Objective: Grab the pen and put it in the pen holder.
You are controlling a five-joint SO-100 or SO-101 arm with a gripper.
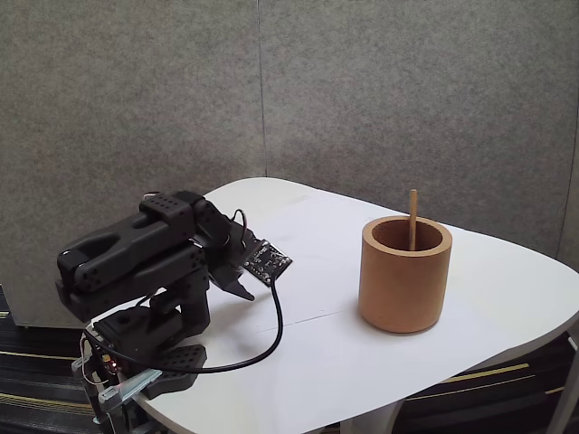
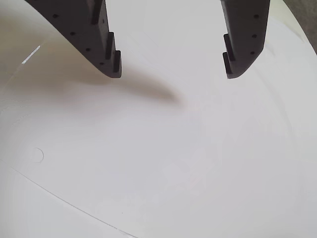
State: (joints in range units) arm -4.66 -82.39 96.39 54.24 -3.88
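Tan pen point(image 1: 412, 220) upright in pen holder point(image 1: 404, 274), pincer point(image 2: 171, 74) half open (empty), above white table point(image 1: 362, 362)

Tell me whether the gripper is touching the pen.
Apart. In the fixed view the pen stands inside the pen holder, while the gripper sits folded back at the arm's base, with bare table between them. The wrist view shows empty jaws.

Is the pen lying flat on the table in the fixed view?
No. The pen stands in the pen holder, its top poking above the rim.
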